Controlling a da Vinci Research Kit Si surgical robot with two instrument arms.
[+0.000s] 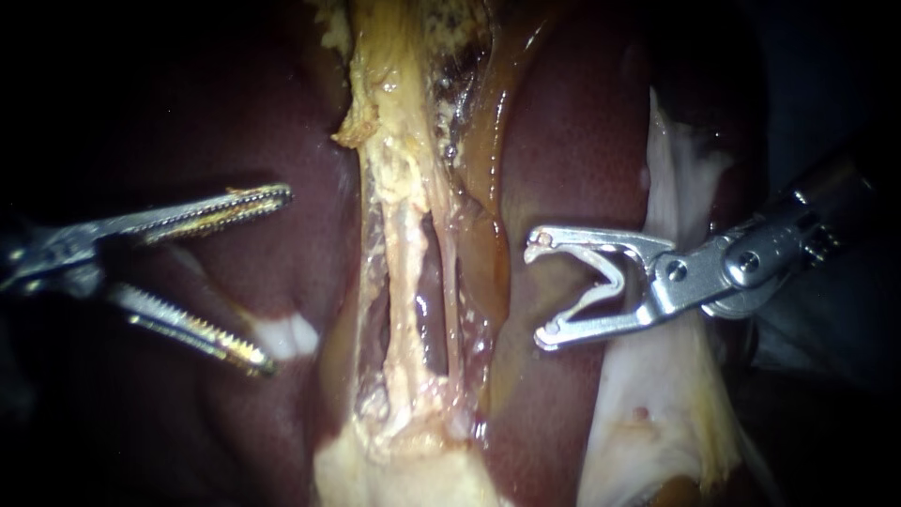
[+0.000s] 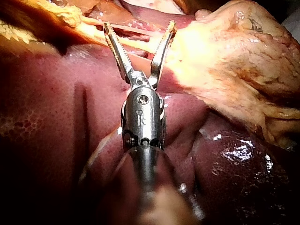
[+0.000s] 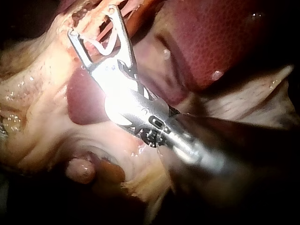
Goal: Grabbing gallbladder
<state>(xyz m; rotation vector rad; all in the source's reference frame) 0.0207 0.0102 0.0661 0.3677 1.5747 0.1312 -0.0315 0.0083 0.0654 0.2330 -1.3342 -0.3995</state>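
Starting at the endoscope: our left tool (image 1: 277,280) comes in over the dark red liver (image 1: 572,141), its toothed jaws spread wide and holding nothing. The gallbladder (image 1: 404,469), as best we can tell, is the yellow tissue at the top middle. Stretched strands (image 1: 405,253) run down from it between the two tools. The left tool is near those strands but clear of them. Our right tool (image 1: 540,292) enters from the right across a white flap (image 1: 666,404). Its jaws stand far apart, yet a pale V-shaped clip (image 1: 610,277) sits seated against both. Left wrist view: left tool (image 2: 139,26) gaping above the liver (image 2: 56,117), with a yellow strand crossing ahead of its tips. A pale mass lies just beside one jaw, and we cannot tell whether they touch. Right wrist view: right tool (image 3: 91,21) with the clip (image 3: 101,47) cradled between its jaws, the tips near the pale strands and the liver (image 3: 211,42) beside the shaft.
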